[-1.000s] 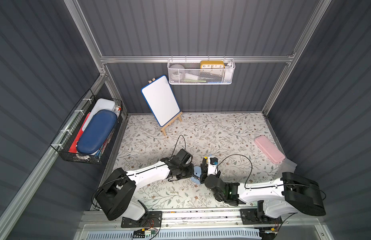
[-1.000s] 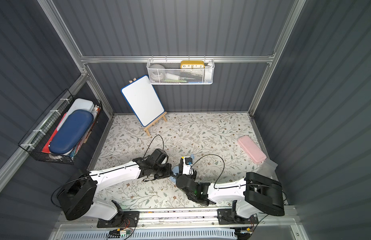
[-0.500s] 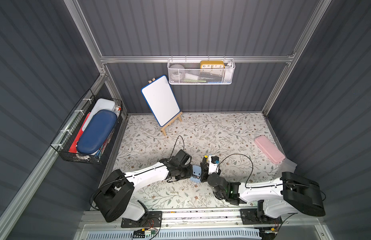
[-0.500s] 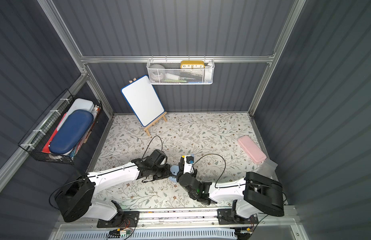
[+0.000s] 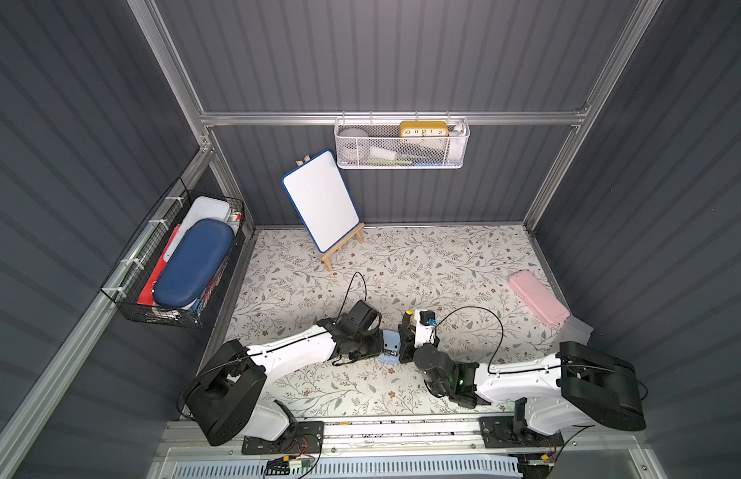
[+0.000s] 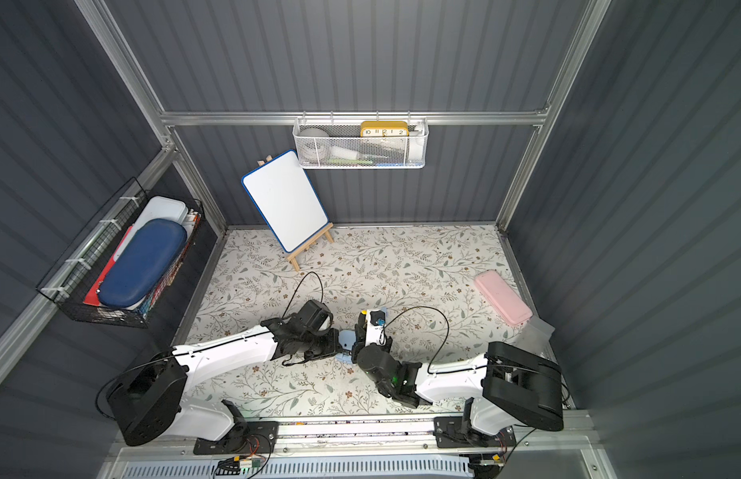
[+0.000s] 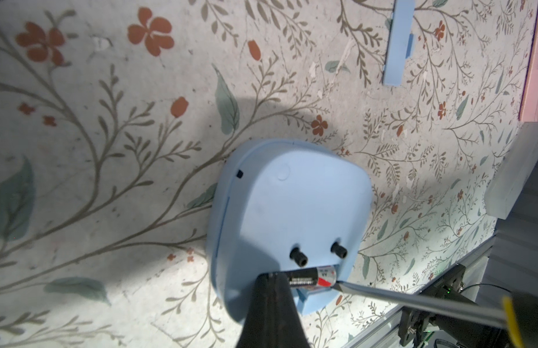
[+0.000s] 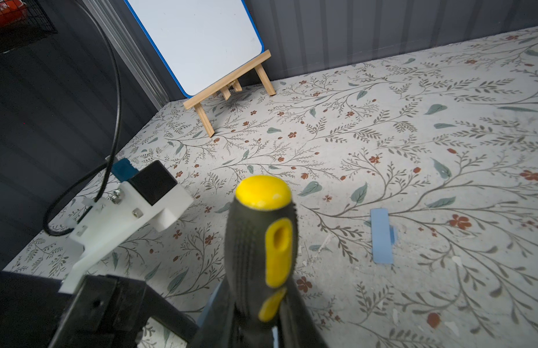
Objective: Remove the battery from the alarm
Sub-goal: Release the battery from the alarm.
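Left arm (image 5: 294,352) low, reaching inward: left gripper (image 7: 270,283) fingers pressed together, tip against the slim dark cylindrical battery (image 7: 310,277), which sits in the open compartment of the pale-blue rounded-square alarm clock (image 7: 292,211), face-down on the floral surface (image 7: 111,135). Right arm (image 5: 518,377) low, opposite: right gripper (image 8: 261,304) fingers clamp the black-and-yellow-handled screwdriver (image 8: 261,238), blade tip at the battery's metal end.

alarm (image 5: 388,356) mostly hidden, battery (image 7: 310,276) half covered
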Motion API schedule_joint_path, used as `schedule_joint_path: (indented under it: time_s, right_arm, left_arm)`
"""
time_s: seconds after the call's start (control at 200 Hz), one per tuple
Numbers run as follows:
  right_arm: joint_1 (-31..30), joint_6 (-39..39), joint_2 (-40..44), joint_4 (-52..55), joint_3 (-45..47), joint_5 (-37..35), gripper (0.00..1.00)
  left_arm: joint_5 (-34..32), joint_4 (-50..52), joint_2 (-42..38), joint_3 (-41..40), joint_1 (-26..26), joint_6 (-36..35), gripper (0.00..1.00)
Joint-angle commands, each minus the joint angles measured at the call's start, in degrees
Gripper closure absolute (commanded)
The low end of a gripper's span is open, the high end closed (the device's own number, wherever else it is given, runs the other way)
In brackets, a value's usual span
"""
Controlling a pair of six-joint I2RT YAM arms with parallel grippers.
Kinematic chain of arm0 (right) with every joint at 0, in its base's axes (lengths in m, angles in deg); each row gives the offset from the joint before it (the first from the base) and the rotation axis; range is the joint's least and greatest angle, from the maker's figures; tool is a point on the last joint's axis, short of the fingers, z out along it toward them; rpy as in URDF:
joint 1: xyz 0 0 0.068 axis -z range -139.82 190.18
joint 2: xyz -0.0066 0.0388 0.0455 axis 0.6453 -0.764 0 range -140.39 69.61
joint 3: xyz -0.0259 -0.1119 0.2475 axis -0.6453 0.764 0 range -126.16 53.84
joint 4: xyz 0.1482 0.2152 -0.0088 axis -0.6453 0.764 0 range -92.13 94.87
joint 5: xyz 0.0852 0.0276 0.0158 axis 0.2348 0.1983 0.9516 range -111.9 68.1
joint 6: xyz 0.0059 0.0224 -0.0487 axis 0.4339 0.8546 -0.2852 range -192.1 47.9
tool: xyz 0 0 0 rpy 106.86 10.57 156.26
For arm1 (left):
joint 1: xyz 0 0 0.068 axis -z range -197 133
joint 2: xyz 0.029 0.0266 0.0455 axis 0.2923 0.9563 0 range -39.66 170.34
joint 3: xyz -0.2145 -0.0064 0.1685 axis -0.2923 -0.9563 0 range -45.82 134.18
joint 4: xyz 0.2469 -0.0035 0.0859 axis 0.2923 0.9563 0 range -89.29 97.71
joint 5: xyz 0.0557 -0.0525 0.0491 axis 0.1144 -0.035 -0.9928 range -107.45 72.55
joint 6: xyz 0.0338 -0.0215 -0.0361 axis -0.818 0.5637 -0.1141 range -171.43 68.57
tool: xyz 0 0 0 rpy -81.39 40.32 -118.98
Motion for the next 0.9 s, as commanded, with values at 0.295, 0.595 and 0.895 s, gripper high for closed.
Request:
schedule_joint_path:
  time_s: [0.295, 0.595, 0.895]
  right_arm:
    - [-0.09, -2.41, -3.02, 2.81, -0.49, 1.84, 1.00]
    - [1.76, -4.26, -2.66, -12.48, 2.91, 9.48, 1.00]
    - [7.05, 3.70, -1.33, -22.93, 7.45, 18.55, 1.00]
  left_arm:
    - [0.18, 2.78, -0.36, -1.13, 0.23, 0.97, 1.00]
    - [-0.06, 2.95, -0.77, -0.84, 0.58, 1.32, 1.00]
    - [0.09, 2.71, -1.66, -1.56, 0.67, 1.67, 1.00]
